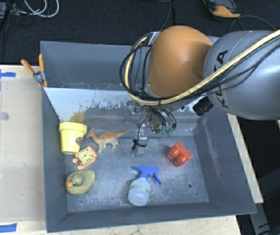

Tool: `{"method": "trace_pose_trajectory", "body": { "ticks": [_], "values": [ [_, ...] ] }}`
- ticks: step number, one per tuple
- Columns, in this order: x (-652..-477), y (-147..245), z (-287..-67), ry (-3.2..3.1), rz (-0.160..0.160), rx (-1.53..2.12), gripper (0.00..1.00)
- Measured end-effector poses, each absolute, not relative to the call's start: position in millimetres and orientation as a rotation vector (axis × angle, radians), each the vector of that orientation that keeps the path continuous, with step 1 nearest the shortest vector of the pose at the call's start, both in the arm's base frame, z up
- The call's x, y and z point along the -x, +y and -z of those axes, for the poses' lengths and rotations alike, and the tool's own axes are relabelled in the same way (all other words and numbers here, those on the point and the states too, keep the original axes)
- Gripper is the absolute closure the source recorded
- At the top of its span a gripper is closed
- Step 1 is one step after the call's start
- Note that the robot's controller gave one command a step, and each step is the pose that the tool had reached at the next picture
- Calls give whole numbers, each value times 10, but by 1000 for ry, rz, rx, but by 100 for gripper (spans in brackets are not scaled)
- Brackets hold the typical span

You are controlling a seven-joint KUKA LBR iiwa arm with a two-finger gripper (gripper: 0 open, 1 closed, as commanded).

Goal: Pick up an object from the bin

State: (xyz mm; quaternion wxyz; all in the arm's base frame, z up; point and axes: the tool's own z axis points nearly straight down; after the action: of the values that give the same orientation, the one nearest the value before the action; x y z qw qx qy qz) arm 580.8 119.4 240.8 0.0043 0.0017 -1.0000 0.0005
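My gripper (138,147) hangs low over the bare floor near the middle of the bin, below the orange dome, with nothing seen in it. An orange toy dinosaur (108,138) stands just to its left, its tail pointing towards the gripper. A red block (179,153) lies a short way to the right. In front of the gripper lies a small white spray bottle with a blue trigger head (142,184).
Along the bin's left side a yellow cup (72,137) lies tipped over, with a small orange and green toy (86,156) below it and a yellow-green rubber duck (80,182) at the front left. The arm and its cables cover the back right.
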Motion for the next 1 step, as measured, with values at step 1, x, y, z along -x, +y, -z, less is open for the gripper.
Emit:
{"method": "trace_pose_trajectory", "body": {
  "ticks": [1],
  "values": [
    [-5820,1188,-2456,-3140,0,-1,0]
  ]
}}
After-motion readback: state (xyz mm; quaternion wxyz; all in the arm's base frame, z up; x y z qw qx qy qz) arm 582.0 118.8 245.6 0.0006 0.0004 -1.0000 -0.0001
